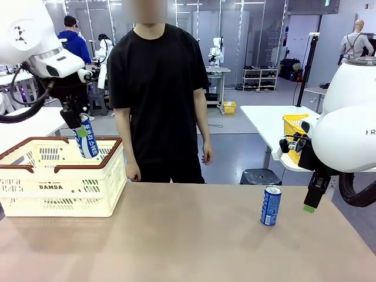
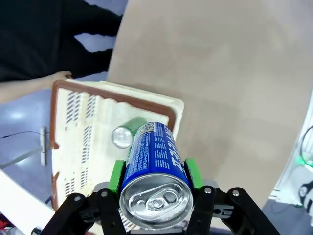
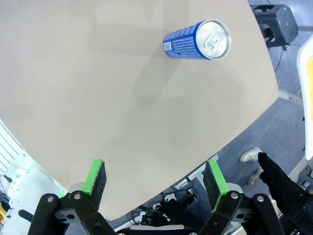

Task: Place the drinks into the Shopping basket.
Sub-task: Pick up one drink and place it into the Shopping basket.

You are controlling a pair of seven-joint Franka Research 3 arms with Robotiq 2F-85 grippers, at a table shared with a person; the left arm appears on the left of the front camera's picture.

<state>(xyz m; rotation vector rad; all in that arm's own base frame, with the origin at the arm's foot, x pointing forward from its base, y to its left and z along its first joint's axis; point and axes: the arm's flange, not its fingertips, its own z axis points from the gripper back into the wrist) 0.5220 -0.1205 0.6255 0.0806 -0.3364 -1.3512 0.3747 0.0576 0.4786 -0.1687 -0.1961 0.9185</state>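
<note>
Below, green can (image 2: 126,133) inside Shopping basket (image 2: 112,97)

Left gripper (image 1: 79,125) clamping tilted blue can (image 1: 86,141) over Shopping basket (image 1: 59,189), second can (image 1: 271,205) upright near right gripper (image 1: 310,205)

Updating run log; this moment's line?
left gripper shut on blue can above Shopping basket; green can inside; right gripper open; second blue can on table

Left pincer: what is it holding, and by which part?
The left pincer grips a blue can by its sides, near the top.
</note>
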